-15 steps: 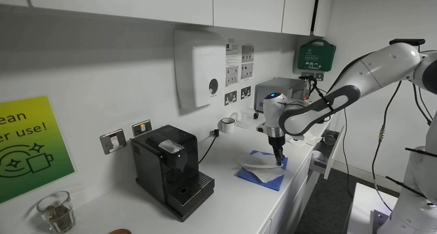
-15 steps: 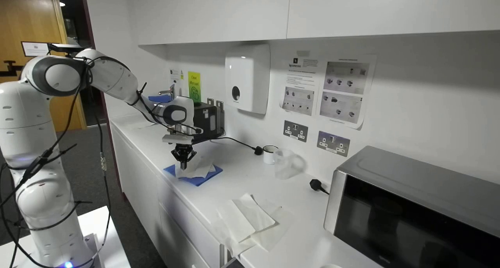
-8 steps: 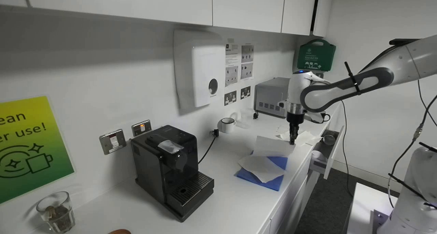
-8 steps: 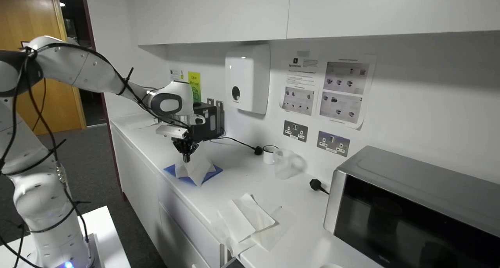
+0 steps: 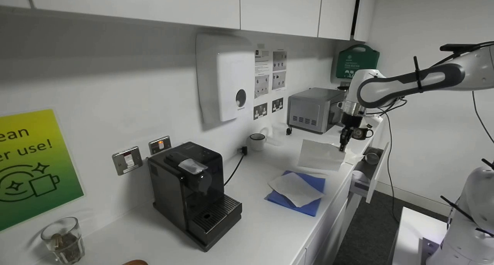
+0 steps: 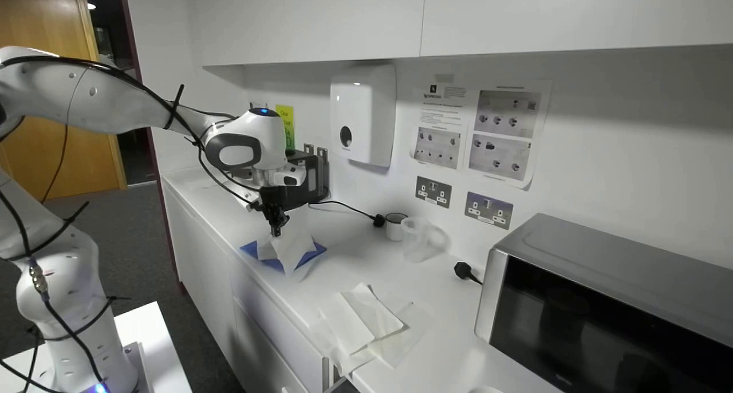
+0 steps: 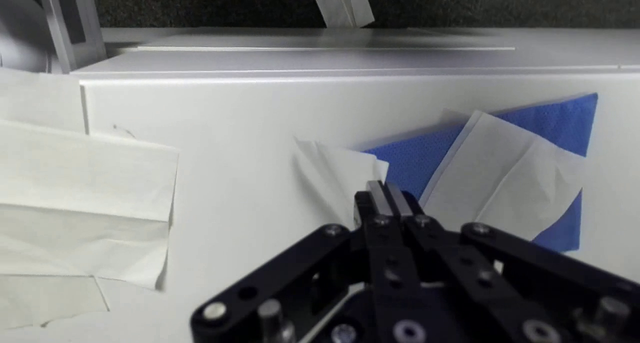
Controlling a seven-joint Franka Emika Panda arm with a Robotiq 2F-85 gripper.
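Wrist view: one gripper [image 7: 384,184] pinches one towel [image 7: 345,178] near one cloth [image 7: 420,158] (second towel [image 7: 500,178] atop). In an exterior view, one poster [image 5: 31,168] far from cloth: "er use!"

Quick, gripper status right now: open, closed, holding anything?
Gripper: closed, pinching a white paper sheet near its edge.

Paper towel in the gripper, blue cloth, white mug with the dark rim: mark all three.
Paper towel [image 5: 321,155], in an exterior view: middle of the sheet.
Blue cloth [image 7: 422,158], in the wrist view: an uncovered patch.
White mug [image 6: 394,231], in an exterior view: side wall below the rim.
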